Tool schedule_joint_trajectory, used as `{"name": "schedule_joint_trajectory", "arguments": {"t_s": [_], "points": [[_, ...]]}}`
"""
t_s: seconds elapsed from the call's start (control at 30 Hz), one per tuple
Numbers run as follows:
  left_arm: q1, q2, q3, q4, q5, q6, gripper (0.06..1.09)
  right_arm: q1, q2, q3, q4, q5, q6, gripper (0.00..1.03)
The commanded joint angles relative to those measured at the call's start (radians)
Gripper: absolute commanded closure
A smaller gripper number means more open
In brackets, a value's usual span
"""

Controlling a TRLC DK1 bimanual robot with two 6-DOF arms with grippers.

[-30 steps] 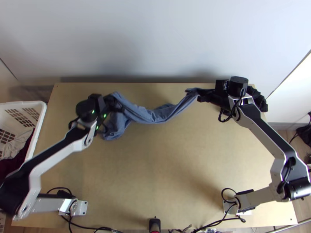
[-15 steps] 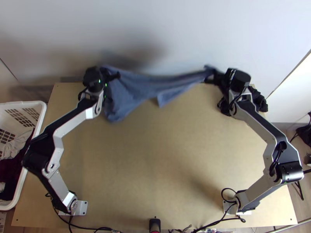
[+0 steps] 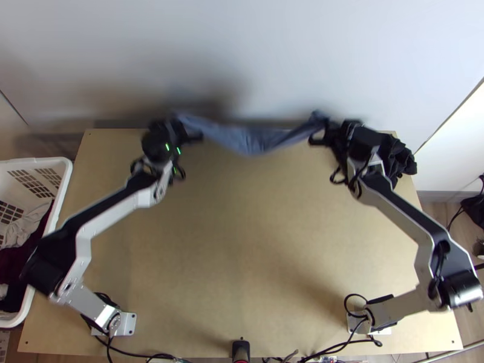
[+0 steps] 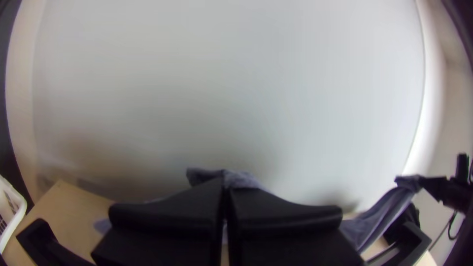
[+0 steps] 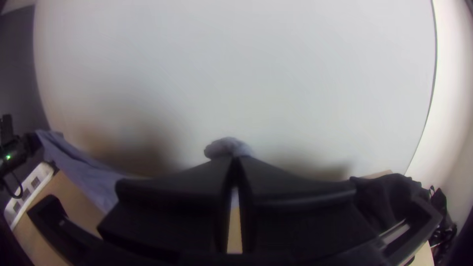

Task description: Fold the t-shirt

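Right now, the blue t-shirt point(image 3: 247, 140) is hanging as a narrow, sagging strip over the far side of the bench point(image 3: 242, 242). The left gripper point(image 3: 189, 128) is pinching its left end in closed jaws; the right gripper point(image 3: 322, 128) is clamping its right end likewise. Black cloth point(image 3: 397, 158) is lying bunched at the far right.

Open tabletop point(image 3: 242, 254) between arms point(image 3: 393, 212), wall point(image 3: 254, 54) beyond

Robot workspace, wooden table point(image 3: 242, 260), basket point(image 3: 57, 212) of laundry point(image 3: 13, 260)
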Motion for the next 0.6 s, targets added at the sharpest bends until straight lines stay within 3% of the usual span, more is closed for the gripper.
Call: {"name": "schedule_joint_trajectory", "arguments": {"t_s": [0.0, 0.13, 0.3, 0.47, 0.57], "points": [[-0.18, -0.174, -0.342, -0.013, 0.084, 0.14, 1.05, 0.054, -0.128, -0.216, -0.143, -0.15, -0.152, 1.0], [-0.205, -0.295, -0.42, -0.136, 0.121, 0.147, 1.05, 0.072, -0.21, -0.229, -0.378, -0.252, -0.242, 1.0], [-0.208, -0.428, -0.436, -0.409, 0.142, 0.17, 1.05, 0.117, -0.268, -0.202, -0.81, -0.271, -0.44, 0.99], [-0.154, -0.609, -0.489, -0.54, 0.193, 0.22, 1.05, 0.132, -0.414, -0.233, -0.921, -0.351, -0.469, 0.99], [-0.147, -0.705, -0.491, -0.688, 0.231, 0.218, 1.05, 0.13, -0.43, -0.199, -1.113, -0.392, -0.538, 0.98]]}}
